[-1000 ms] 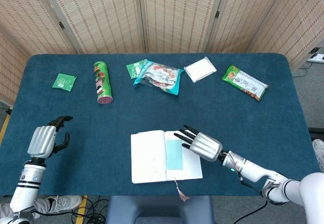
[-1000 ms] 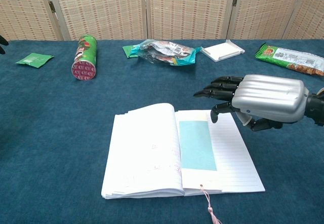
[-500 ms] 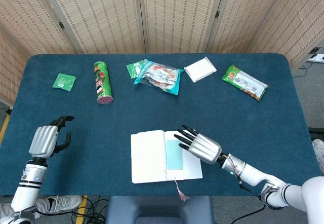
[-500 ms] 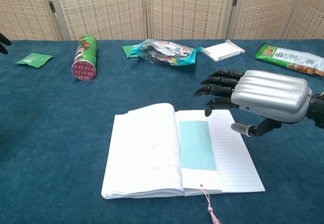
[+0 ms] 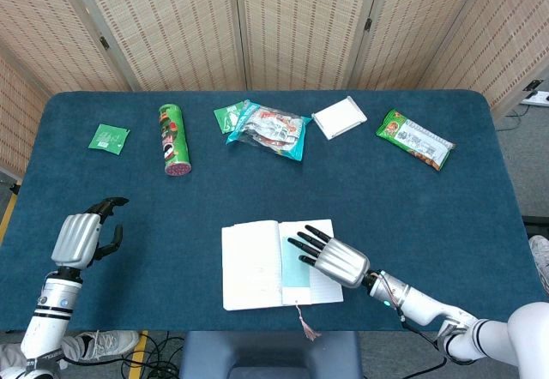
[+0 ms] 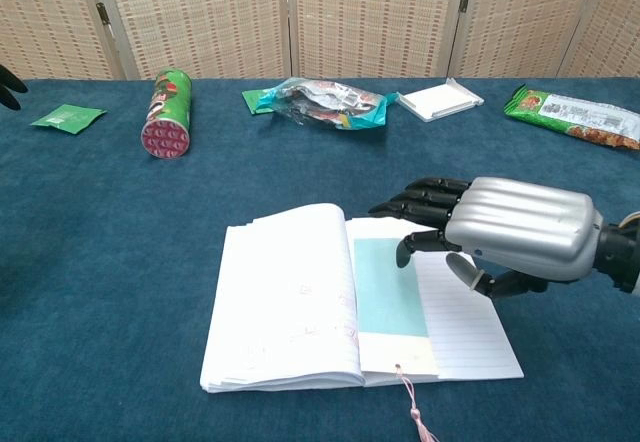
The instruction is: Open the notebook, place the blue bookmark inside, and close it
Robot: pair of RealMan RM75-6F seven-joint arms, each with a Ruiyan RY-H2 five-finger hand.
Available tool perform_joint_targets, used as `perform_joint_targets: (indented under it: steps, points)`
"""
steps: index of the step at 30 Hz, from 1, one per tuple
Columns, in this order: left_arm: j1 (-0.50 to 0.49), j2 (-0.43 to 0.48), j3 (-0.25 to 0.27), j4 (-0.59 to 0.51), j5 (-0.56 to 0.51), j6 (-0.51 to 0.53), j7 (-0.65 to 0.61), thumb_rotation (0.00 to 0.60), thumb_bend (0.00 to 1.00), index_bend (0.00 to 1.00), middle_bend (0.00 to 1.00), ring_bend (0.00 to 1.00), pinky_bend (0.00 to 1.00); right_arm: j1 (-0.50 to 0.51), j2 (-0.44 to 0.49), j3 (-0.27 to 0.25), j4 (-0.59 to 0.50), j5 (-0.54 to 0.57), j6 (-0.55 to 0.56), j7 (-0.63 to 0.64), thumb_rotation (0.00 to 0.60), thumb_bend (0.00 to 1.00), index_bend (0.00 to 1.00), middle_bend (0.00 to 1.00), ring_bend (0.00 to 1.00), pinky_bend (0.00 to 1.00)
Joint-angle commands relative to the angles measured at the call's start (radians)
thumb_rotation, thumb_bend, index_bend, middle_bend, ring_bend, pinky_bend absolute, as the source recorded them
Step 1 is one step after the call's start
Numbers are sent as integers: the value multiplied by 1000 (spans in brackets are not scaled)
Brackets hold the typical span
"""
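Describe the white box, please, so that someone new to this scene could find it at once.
Look along the far edge of the blue table, near the screens. Among the snacks there, between the clear bag and the long green packet, lies the white box. It is the only plain white thing in that row, flat and square, with no print.

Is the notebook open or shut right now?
Open. The notebook lies flat with both pages showing, and the blue bookmark rests on its right page. The right robot hand is above that page.
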Motion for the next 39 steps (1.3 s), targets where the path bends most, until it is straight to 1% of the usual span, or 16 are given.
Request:
perform_joint_targets:
  steps: [1,7,17,31,39]
  points:
    - [0,-1,1,0,1,0,1,600,584,257,308,378,674,-5,-17,2,9,3,-11,3,600,796,292,0,0,0]
    - [1,-2,2,4,-1,0,-2,600,584,257,308,378,673,-13,-60,8,56,3,-21,-7,600,800,292,0,0,0]
    - [5,1,2,11,-2,1,-12,600,584,257,308,378,673,-16,-122,13,132,-2,-28,13,600,800,292,0,0,0]
    - [5,0,1,17,-1,-1,-18,600,584,257,307,378,673,-8,-144,5,175,-31,-13,23,600,799,292,0,0,0]
    - [6,1,1,17,-3,0,-18,600,584,258,307,378,673,-3,-145,4,180,-40,-3,33,600,798,292,0,0,0]
